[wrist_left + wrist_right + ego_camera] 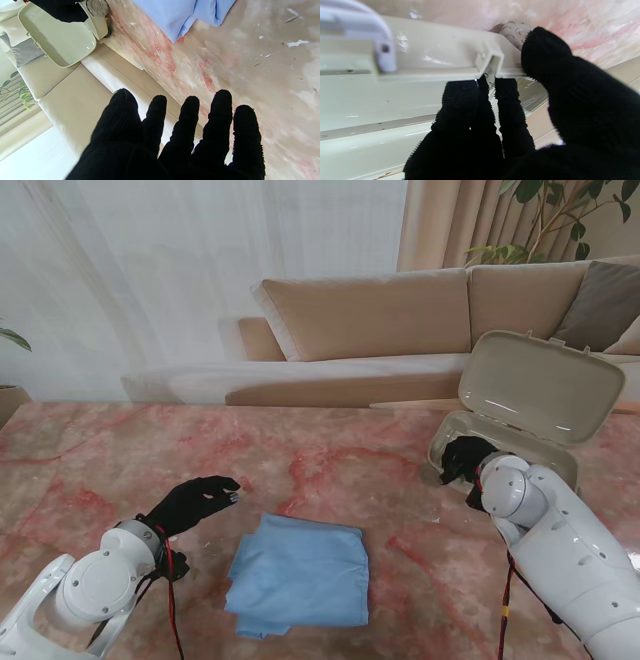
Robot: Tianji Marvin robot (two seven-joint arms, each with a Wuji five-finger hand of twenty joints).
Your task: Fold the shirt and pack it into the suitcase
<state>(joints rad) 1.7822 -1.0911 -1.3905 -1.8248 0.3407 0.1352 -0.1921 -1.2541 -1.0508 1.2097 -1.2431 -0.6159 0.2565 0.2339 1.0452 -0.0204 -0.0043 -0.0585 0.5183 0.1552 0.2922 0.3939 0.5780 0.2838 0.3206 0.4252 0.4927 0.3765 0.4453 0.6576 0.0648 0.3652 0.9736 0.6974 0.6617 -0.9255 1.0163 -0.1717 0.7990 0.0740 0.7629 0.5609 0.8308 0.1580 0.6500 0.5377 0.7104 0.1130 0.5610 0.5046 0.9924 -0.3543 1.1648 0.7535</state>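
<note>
The light blue shirt [300, 575] lies folded into a rough square on the marble table [90, 460], nearer to me than the table's middle. Its corner shows in the left wrist view as blue cloth [185, 15]. My left hand [196, 502] hovers just left of the shirt, open, its black-gloved fingers [221, 110] spread and holding nothing. The beige suitcase [560, 465] stands at the right with its lid [540, 385] raised. My right hand [462, 458] grips its left rim [420, 72], fingers [507, 100] over the edge and the thumb outside by a wheel [512, 27].
A beige sofa [380, 320] runs behind the table's far edge, with a grey cushion [605, 300] and a plant [560, 220] at the right. The suitcase's white handle [370, 25] is near my right hand. Bare marble lies between the shirt and the suitcase.
</note>
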